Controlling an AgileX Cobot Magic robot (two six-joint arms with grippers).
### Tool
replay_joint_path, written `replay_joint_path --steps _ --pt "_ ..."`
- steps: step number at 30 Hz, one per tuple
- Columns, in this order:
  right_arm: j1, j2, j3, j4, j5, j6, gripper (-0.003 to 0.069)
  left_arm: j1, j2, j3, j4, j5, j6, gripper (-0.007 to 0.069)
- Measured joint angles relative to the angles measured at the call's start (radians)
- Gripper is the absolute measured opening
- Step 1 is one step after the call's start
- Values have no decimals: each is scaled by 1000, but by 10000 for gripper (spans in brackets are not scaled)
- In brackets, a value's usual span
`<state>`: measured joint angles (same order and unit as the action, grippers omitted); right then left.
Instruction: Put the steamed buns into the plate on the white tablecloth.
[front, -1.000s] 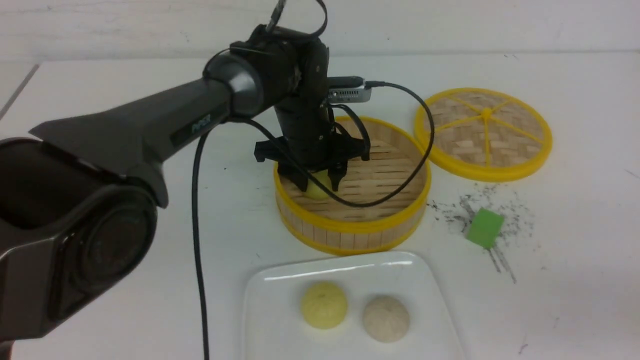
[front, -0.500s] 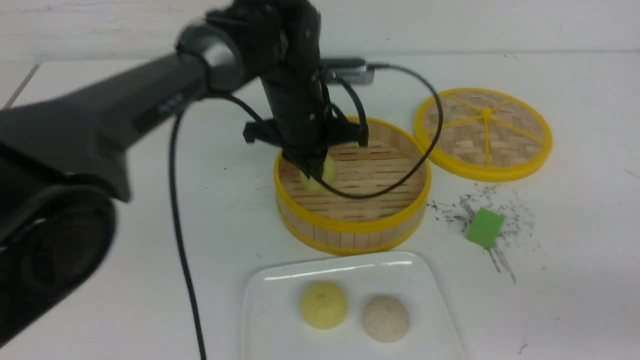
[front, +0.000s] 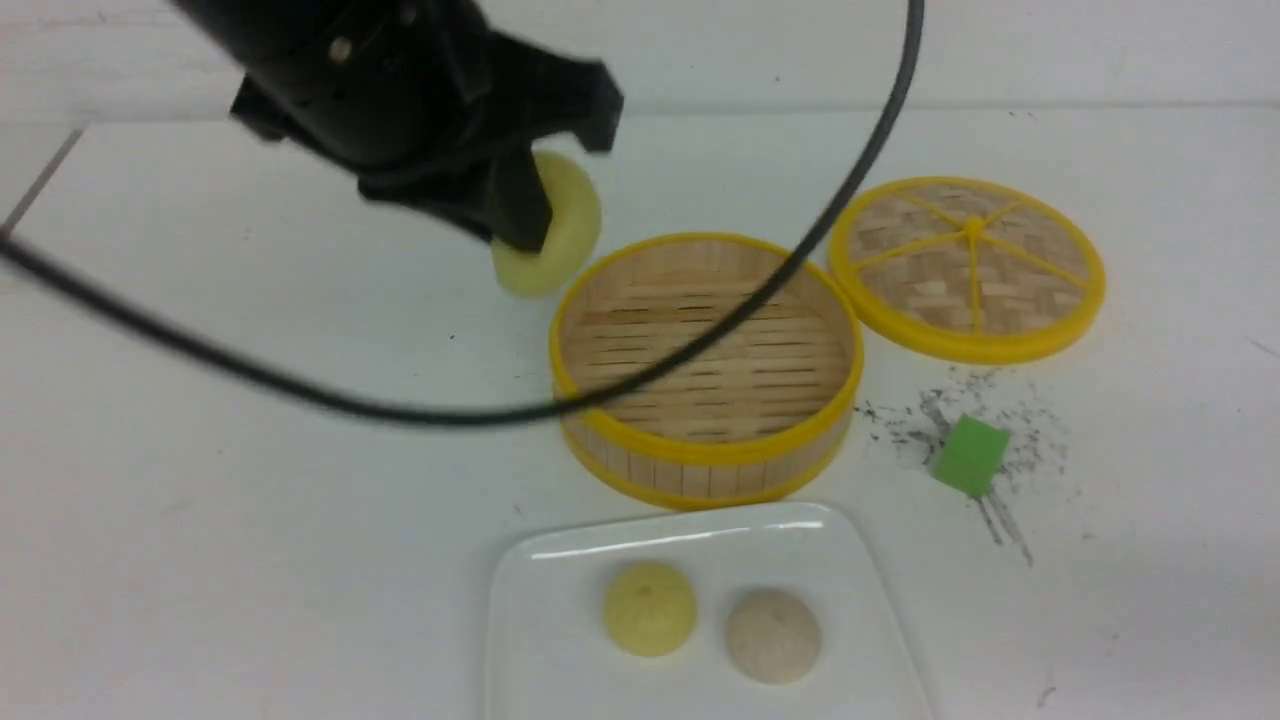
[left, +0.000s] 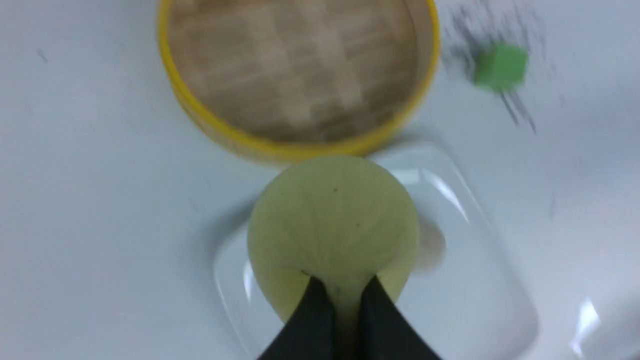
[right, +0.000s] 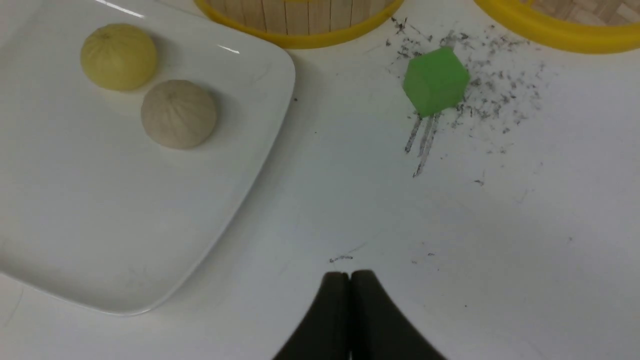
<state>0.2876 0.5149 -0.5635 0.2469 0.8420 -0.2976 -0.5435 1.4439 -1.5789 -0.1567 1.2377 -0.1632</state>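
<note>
The last bun (left: 332, 215) has just come up out of the steamer (front: 705, 452), where it lay a moment ago; the left hand (left: 342, 290) now pinches it in the air, and the basket stands empty. The right hand (right: 349, 300) is pressed together on nothing. On the plate (front: 560, 690), a yellow bun (front: 650, 608) and a beige bun (front: 773, 636) sit near the edge that faces the steamer. So only this placing seems left, and the bare part of the plate away from that edge looks the safest spot.
</note>
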Motion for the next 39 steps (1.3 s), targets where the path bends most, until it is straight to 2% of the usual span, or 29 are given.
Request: replay_joint_path --steps 5,8,9,10,19,23,24,26,31,34,39 --pt "0 0 0 11 -1 0 20 -18 -72 325 -93 -19 0 22" --pt "0 0 0 18 -7 0 24 -92 -58 512 -132 -168 -1 23" --pt "0 0 0 18 -7 0 25 -98 -56 512 -134 -168 -1 23" --pt "0 0 0 19 -8 0 26 -152 -29 572 -144 -257 -11 25" --pt "0 0 0 20 -13 0 36 -320 147 598 -149 -409 -96 59" --pt "0 0 0 20 -14 0 43 -336 195 598 -152 -416 -118 173" --pt "0 0 0 20 -14 0 43 -336 196 598 -152 -416 -118 181" --pt "0 -2 0 38 -14 0 44 -336 197 598 -150 -436 -124 281" --pt "0 -46 -23 72 10 0 47 -336 197 598 -135 -487 -125 426" --pt "0 -100 -47 70 47 1 47 -336 196 598 -129 -495 -127 486" --pt "0 -223 -100 34 174 53 47 -336 175 592 -85 -490 -128 515"
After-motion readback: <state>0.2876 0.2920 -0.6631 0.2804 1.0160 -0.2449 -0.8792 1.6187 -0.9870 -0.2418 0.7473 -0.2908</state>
